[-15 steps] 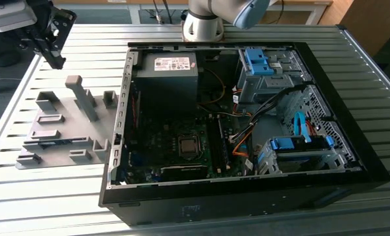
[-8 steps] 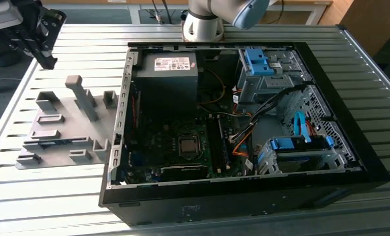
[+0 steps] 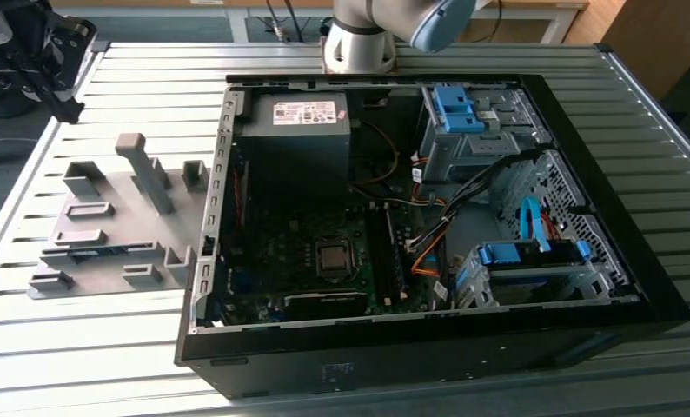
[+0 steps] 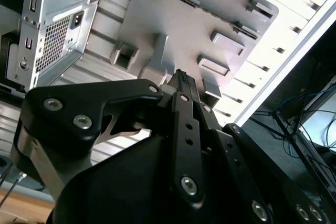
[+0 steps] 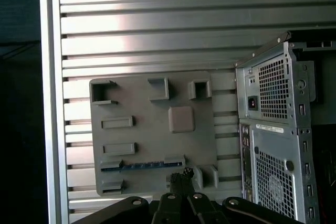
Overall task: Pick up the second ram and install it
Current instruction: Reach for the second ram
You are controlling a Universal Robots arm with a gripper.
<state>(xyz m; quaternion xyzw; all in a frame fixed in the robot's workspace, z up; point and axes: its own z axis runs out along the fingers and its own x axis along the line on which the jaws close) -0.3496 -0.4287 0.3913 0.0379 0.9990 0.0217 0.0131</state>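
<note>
Ribbed aluminium tabletop (image 3: 148,69) carries an open black computer case (image 3: 670,313) and, to the exterior view's left of it, a grey fixture plate (image 3: 119,228) studded with grey blocks. The second ram (image 3: 90,253) lies on that plate, near the plate's edge that faces the exterior camera. It is seated low between small blocks, well apart from the case. In the first wrist view it shows as a long, thin blue strip (image 5: 142,166) seen edge-on with faint dark marks along it; its chips and label cannot be made out. The gripper (image 5: 182,174) has its black fingers drawn together with nothing between them, and in the second wrist view it (image 4: 181,77) hangs clear of the plate, not touching the ram. The arm's pale base (image 3: 357,43) stands on the table behind the case. Beyond the table's far edge are wooden furniture and dark equipment.
</note>
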